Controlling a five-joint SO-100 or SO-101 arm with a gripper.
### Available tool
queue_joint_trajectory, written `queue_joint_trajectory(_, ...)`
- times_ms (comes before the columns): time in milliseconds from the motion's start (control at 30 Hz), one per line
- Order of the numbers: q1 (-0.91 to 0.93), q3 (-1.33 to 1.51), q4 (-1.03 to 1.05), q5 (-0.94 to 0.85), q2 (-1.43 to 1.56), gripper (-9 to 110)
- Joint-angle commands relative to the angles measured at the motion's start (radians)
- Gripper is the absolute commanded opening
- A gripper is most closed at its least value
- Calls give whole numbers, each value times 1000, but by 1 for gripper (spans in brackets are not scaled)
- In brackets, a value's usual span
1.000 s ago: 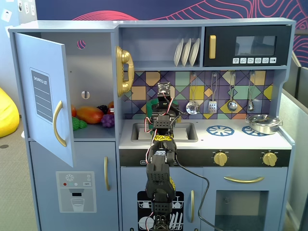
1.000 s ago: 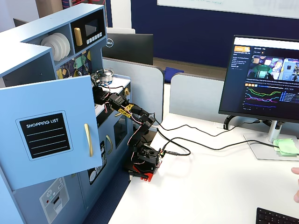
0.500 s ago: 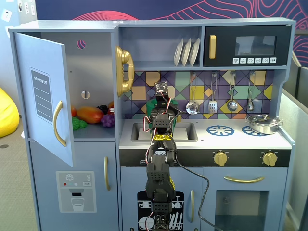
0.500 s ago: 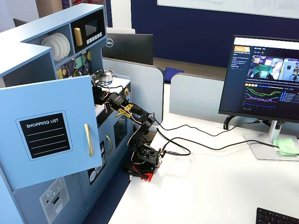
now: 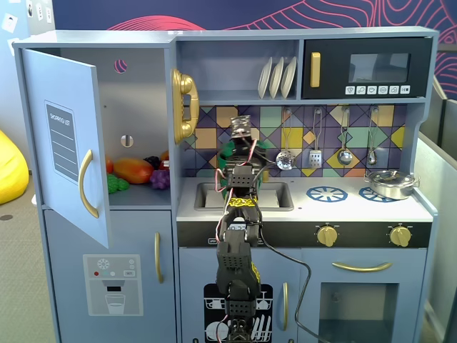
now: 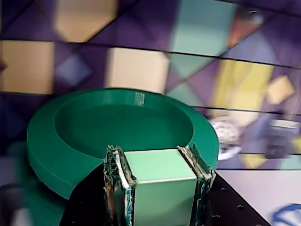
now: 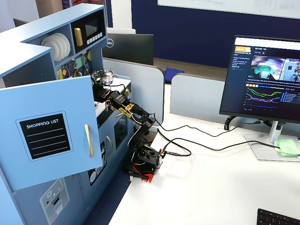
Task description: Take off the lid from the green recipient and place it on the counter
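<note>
In the wrist view my gripper (image 6: 160,157) is shut on the pale green strap handle (image 6: 157,188) of the round green lid (image 6: 47,136). The lid hangs level in front of the tiled back wall. A dark green blur below it at the lower left may be the green recipient (image 6: 28,207). In a fixed view the gripper (image 5: 243,132) is raised over the back of the sink, and green of the recipient (image 5: 227,153) shows behind the arm, mostly hidden. The pale counter (image 5: 300,207) lies below. In the other fixed view the gripper (image 7: 99,77) is inside the toy kitchen.
A recessed sink (image 5: 207,194) lies under the arm. A blue burner print (image 5: 326,193) and a shiny metal pot (image 5: 389,184) are to the right. Utensils hang on the back wall (image 5: 314,150). The cupboard door (image 5: 68,143) stands open at the left.
</note>
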Motion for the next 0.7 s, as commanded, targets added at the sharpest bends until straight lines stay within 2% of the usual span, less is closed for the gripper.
queue_joint_trajectory(0,118,-106,-2,35,63,0)
queue_joint_trajectory(333,388,-35,-21,61,67,0)
queue_joint_trajectory(667,460,241,-339,41,-23,0)
